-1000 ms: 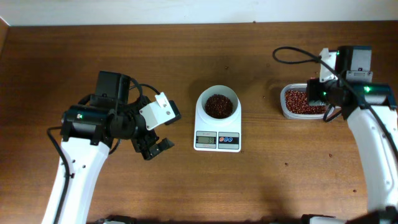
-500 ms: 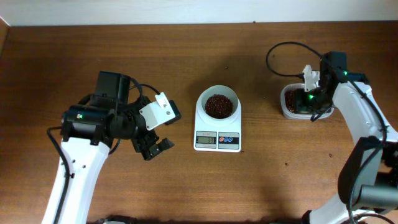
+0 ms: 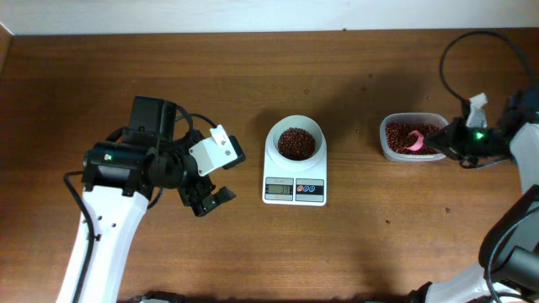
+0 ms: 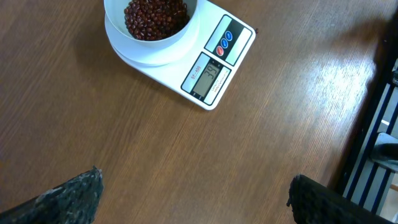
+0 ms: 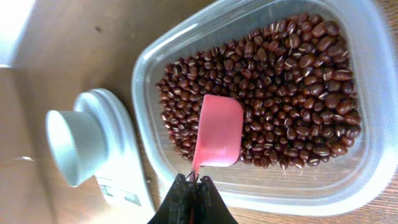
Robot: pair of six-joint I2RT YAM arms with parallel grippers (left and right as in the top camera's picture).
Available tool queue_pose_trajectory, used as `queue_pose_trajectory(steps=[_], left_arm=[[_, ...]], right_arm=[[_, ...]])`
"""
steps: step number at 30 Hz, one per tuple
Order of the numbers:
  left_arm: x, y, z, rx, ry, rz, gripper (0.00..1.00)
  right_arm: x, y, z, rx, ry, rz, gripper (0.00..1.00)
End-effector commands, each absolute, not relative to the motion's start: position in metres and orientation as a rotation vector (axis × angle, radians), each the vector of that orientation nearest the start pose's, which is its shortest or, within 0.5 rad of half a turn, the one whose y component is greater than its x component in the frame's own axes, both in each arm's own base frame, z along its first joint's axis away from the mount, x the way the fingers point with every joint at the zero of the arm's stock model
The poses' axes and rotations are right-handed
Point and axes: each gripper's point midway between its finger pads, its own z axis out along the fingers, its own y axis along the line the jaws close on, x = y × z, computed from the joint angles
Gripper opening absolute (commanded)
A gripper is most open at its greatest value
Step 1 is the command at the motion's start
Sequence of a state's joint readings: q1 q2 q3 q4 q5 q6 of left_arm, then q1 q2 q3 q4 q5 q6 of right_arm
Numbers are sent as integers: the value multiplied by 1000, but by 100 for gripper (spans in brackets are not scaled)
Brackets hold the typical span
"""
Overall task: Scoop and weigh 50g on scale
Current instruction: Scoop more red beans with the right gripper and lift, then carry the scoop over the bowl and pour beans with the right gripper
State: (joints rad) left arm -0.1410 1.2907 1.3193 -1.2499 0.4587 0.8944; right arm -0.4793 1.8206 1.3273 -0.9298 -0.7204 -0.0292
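Scale: the scale (image 3: 294, 164) stands near the middle of the table (image 3: 379, 252), between the two arms and apart from both.
Bowl: a round white bowl (image 3: 295, 140) sits on the scale's platform, behind the display, and holds a heap of dark red beans (image 3: 296, 143).
Display: the grey display (image 4: 210, 75) faces the front edge of the table and shows the digits 39. The blue and red buttons (image 4: 224, 41) sit just beside it.
Left hand: the left hand (image 4: 193, 208) hangs over bare table to the left of the scale. Its fingers are spread wide and have nothing between them.
Right hand: the right hand (image 5: 191, 190) is at the far right of the table, at the rim of the tub. It is closed tight on the thin handle end of a pink scoop (image 5: 219, 130).
Scoop: its cup lies on the beans inside the tub, on the side nearest the hand. Whether it carries any beans cannot be told.
Tub: a clear plastic tub (image 5: 367, 93) of red beans (image 5: 292, 81) stands to the right of the scale, well apart from it.
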Motion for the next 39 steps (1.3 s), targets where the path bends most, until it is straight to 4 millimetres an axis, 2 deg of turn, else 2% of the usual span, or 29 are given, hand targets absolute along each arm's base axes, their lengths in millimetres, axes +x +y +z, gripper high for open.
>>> queue_pose_trajectory(steps=[1,8,17,21,29,34,39], left_arm=[[256,-114,222,1402,2216,-399,99],[256,-114,222,1402,2216,-399,99],[256,-114,222,1402,2216,-399,99],[256,-114,222,1402,2216,-399,99],[256,-114,222,1402,2216,-399,99],[256,-114,222,1402,2216,-399,99],[256,-114,222,1402,2216,-399,99]], right_arm=[[372,-67,119,569,2502,1111,4],[370,-73,136,610,2382,1248,4],[376,-60,161,534,2246,1415,4],[379,-41,169,475,2228,1485,4],[379,43,169,226,2340,1589,4],[367,108,169,22,2414,1663,4],[362,149,170,-171,2413,1675,4]])
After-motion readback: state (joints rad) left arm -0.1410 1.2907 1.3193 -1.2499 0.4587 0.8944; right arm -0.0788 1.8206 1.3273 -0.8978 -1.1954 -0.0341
